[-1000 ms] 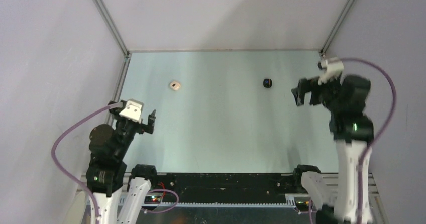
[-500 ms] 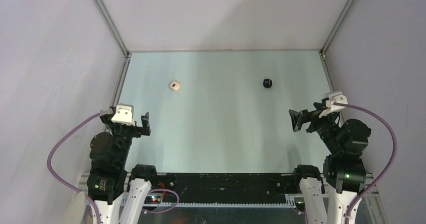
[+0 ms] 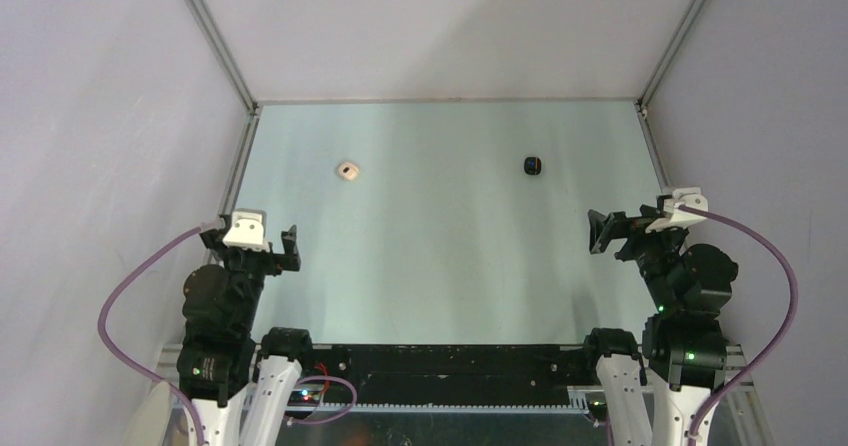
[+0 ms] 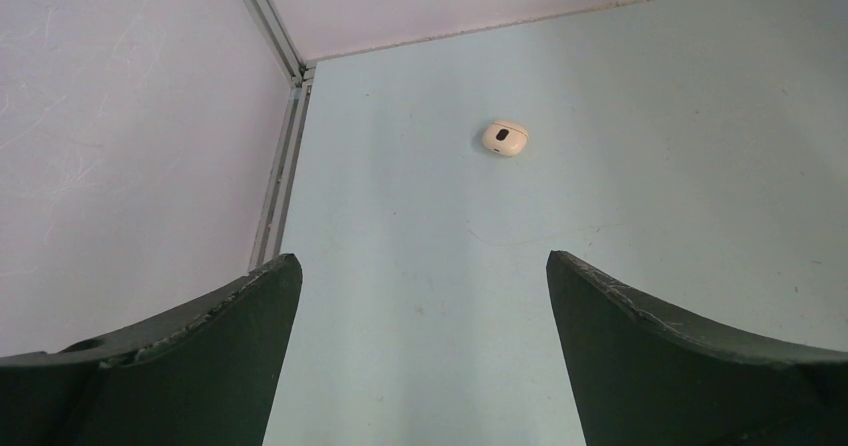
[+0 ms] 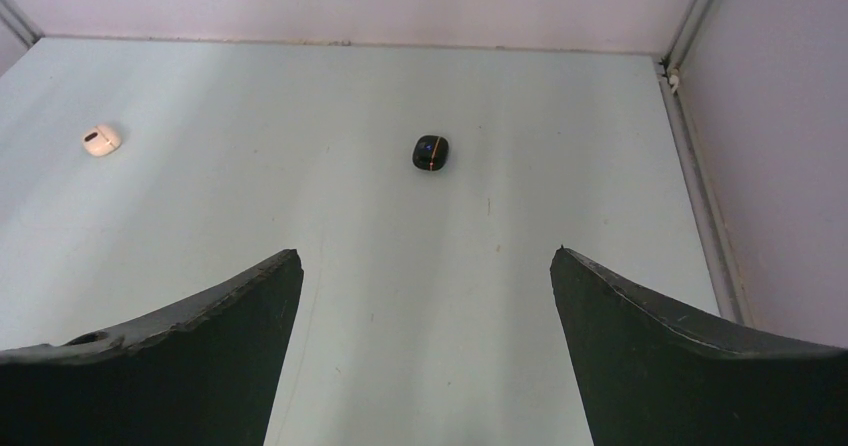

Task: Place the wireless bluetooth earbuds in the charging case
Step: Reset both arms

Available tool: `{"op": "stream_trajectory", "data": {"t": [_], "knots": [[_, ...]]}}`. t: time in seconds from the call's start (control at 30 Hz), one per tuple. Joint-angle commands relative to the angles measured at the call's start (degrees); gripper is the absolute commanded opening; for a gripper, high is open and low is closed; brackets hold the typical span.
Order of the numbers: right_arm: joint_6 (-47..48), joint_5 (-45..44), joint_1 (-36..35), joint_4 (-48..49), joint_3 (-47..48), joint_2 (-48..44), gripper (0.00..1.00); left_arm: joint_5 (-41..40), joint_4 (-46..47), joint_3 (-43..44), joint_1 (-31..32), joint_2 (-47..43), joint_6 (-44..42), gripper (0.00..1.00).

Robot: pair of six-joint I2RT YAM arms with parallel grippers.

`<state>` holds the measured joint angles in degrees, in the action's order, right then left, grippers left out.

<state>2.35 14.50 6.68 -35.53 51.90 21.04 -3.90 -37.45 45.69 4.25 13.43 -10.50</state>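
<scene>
A cream-white pebble-like charging case (image 3: 347,170) lies on the pale table at the far left; it also shows in the left wrist view (image 4: 504,138) and the right wrist view (image 5: 101,140). A black charging case (image 3: 532,166) lies at the far right, also in the right wrist view (image 5: 431,152). No earbuds show in any view. My left gripper (image 3: 254,250) (image 4: 423,266) is open and empty, well short of the white case. My right gripper (image 3: 640,234) (image 5: 425,261) is open and empty, well short of the black case.
Grey walls with metal corner rails (image 3: 236,162) (image 3: 655,151) close the table in on the left, back and right. The arm bases and a black rail (image 3: 440,361) sit along the near edge.
My right arm has drawn back from beside the black case toward the near right. My left arm has pulled back a little. Both cases have stayed put.
</scene>
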Motion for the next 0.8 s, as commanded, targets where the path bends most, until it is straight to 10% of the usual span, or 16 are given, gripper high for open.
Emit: {"op": "stream_trajectory", "data": {"t": [0.0, 0.77], "knots": [[-2.1, -4.1, -1.2, 2.1, 2.1, -0.2, 0.99, 0.1, 1.2, -0.1, -0.9, -0.6, 0.9, 0.99], [-1.1, -5.2, -3.2, 2.0, 1.2, 0.5, 0.99, 0.6, 1.8, -1.4, -1.2, 0.5, 0.9, 0.99]]}}
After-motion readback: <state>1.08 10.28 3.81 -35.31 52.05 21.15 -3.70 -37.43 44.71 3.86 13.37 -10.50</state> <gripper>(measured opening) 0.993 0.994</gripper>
